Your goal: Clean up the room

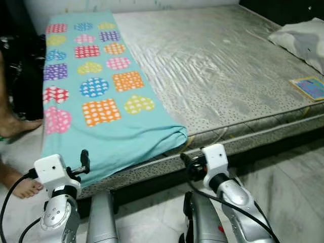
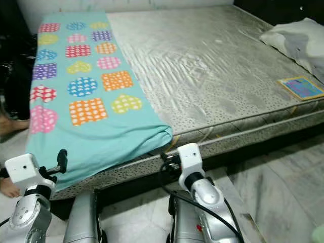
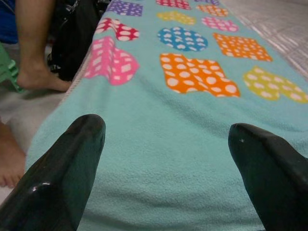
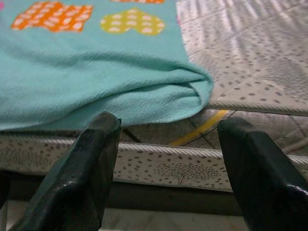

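Along the mattress's (image 1: 228,61) left side lies the teal blanket (image 1: 96,96), its long axis running away from us, near hem draped over the mattress edge. We've got the left gripper (image 3: 166,159) spread wide just before that hem; the right gripper (image 4: 166,159), equally parted, faces the blanket's folded corner (image 4: 192,91).

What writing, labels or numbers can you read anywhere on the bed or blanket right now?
None can be read.
Booklet at the mattress edge: colourful printed cover, too small and blurred to read.
Blanket: dotted hearts and shapes, no lettering.
Pillow: nothing legible.
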Motion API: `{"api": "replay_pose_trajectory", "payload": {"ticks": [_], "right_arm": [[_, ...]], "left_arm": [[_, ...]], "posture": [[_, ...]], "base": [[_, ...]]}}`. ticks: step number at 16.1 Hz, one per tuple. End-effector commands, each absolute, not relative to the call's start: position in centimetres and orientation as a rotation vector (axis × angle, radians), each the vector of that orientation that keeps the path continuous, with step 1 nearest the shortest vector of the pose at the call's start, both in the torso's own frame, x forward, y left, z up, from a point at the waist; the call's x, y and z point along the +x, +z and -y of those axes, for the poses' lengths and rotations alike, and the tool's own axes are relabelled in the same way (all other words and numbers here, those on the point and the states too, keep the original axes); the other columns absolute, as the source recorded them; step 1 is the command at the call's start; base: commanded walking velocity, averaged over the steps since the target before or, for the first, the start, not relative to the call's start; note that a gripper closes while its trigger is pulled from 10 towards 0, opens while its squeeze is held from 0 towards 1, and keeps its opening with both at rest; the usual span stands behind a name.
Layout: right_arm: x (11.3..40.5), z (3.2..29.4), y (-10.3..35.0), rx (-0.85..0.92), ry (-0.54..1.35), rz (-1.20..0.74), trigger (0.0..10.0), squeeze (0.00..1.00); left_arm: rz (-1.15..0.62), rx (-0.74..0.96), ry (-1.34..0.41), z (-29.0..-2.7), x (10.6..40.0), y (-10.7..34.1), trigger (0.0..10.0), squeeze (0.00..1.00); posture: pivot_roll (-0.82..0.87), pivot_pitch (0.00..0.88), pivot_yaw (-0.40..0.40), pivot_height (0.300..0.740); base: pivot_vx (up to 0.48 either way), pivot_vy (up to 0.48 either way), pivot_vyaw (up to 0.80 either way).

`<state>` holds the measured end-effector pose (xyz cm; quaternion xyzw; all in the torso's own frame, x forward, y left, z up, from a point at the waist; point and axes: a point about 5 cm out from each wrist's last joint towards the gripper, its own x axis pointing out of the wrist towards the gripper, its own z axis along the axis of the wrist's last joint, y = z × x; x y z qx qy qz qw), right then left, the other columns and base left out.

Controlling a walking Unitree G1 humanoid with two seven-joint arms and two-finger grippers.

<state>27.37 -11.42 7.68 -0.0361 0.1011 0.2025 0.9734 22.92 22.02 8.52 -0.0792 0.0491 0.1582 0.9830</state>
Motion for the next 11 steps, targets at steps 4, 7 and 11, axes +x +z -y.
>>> {"api": "replay_pose_trajectory", "payload": {"ticks": [4,7,11], "right_arm": [[29.1,9.7,7.9,-0.051,0.411,-0.204,10.0,0.0],[30.3,9.3,8.1,-0.049,0.381,-0.193,10.0,0.0],[31.9,8.7,8.9,-0.023,0.3,-0.143,10.0,0.0]], "left_arm": [[-0.107,-0.148,0.305,-21.8,21.8,9.0,10.0,0.0],[-0.113,-0.141,0.281,-21.5,21.3,9.5,10.0,0.0],[-0.131,-0.152,0.265,-20.9,20.6,10.1,10.0,0.0]], "posture": [[-0.06,0.184,-0.053,0.523],[-0.04,0.222,-0.045,0.523],[-0.02,0.273,-0.035,0.523]], "base": [[0.0,0.0,0.0],[0.0,0.0,0.0],[0.0,0.0,0.0]]}}
